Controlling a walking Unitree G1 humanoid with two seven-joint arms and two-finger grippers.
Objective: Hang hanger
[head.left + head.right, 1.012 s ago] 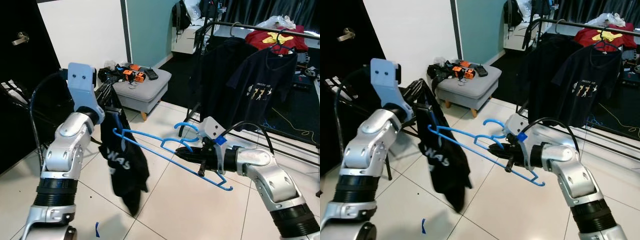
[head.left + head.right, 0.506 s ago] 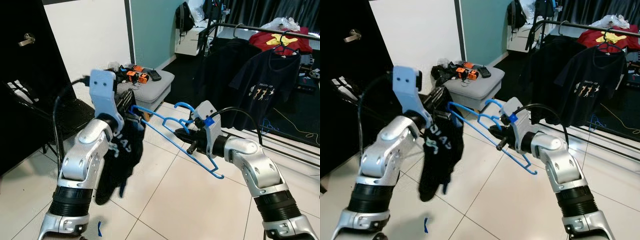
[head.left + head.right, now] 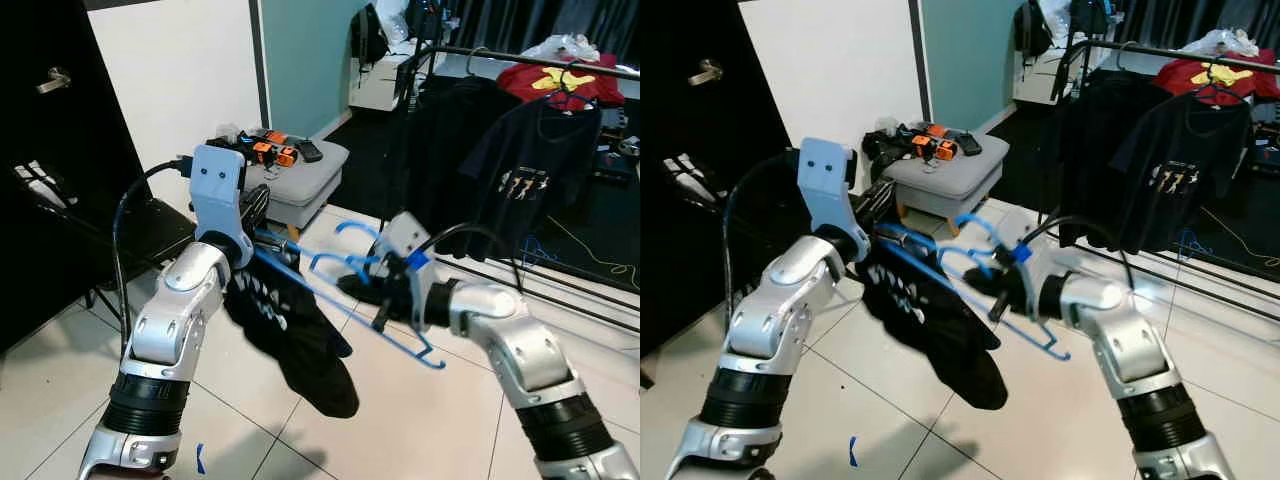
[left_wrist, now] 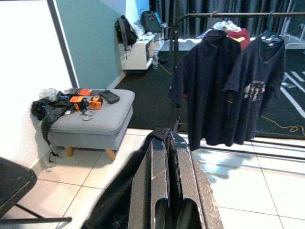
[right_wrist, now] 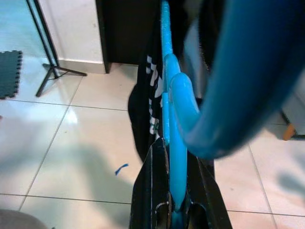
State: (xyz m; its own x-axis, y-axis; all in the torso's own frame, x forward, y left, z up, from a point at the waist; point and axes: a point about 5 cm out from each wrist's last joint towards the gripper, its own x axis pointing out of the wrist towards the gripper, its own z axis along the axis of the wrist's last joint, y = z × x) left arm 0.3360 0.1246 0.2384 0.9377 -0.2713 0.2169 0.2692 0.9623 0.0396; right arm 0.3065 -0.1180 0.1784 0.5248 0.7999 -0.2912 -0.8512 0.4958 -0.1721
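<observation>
The right claw [image 3: 385,300] is clamped on the blue hanger [image 3: 345,305] in mid-air, the left claw [image 3: 252,228] pinches the black shirt [image 3: 295,335], so work the hanger slowly into the shirt first.

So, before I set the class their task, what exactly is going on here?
The robot is putting a black T-shirt onto a blue hanger. Its right tool is shut on the hanger near the hook, and its left tool grips the shirt's fabric at the hanger's far end. The shirt hangs bunched above the tiled floor. The clothes rail behind, where other shirts hang, has not been reached yet.
</observation>
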